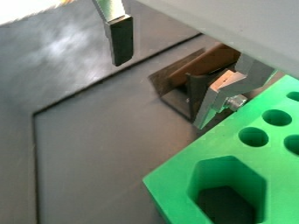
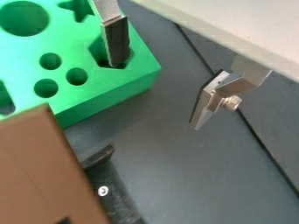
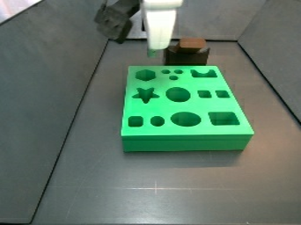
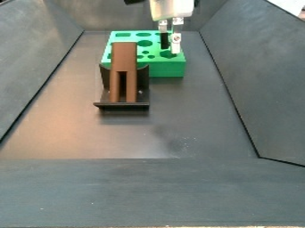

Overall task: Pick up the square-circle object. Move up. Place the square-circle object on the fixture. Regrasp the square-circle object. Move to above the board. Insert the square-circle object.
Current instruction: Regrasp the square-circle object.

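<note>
The end effector (image 4: 173, 42) hangs low over one edge of the board, wide open and empty. In both wrist views its fingers (image 1: 121, 39) stand well apart, silver plates with dark pads, and there is no piece between them. One pad sits close above a hole near the board's corner, as a wrist view shows; whether it touches the green I cannot tell. Directly beneath is the board (image 3: 188, 141), a bright green slab lying flat on the dark bench (image 4: 179, 142). All the star, round, square and oval holes that can be seen look empty. Off to one side of the end effector, just past the board's edge and lower down, stands the fixture (image 4: 119, 105), a dark bracket on its base plate. A brown upright piece rests against it, which I take to be the square-circle object (image 4: 120, 71), clear of the fingers. From this I judge that the pick-up, the lift and the placing on the fixture are done. The regrasp, the move to above the board with the peg in hand, and the insertion are all left to do.
</note>
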